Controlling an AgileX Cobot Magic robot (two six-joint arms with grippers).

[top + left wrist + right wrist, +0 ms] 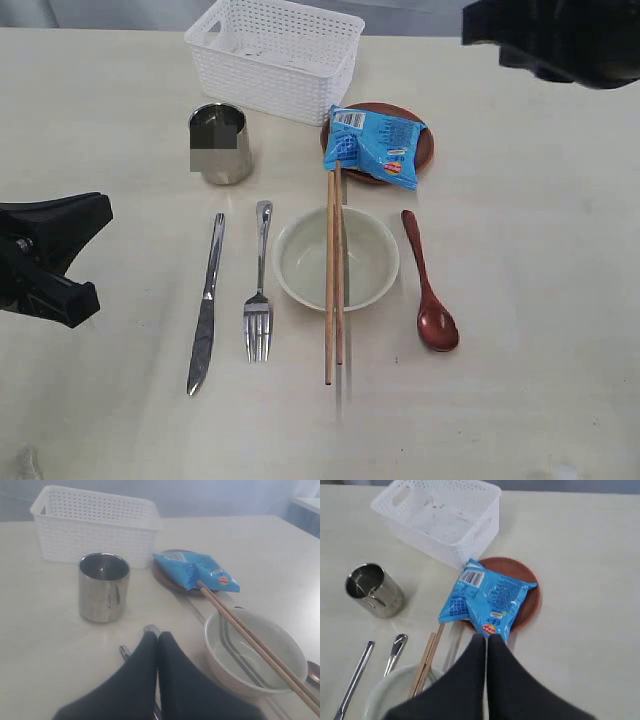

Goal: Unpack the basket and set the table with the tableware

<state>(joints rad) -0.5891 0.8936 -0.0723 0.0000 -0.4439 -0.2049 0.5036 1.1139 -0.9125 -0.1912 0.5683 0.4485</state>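
Observation:
The white basket [270,85] stands empty at the back of the table [520,250]. In front of it are a steel mug [220,143] and a brown plate [427,150]. A blue snack packet [375,145] lies on the plate. Chopsticks [333,300] rest across the cream bowl [300,260]. To the bowl's left lie the fork [259,300] and the knife [206,310]; the red-brown spoon [428,295] lies to its right. My left gripper [158,636] is shut and empty to the left of the knife. My right gripper [486,637] is shut and empty, raised near the packet.
The left arm [45,255] juts in from the left edge, beside the knife. The right arm [560,40] hangs dark at the top right corner. Bare tabletop lies right of the spoon and along the front edge.

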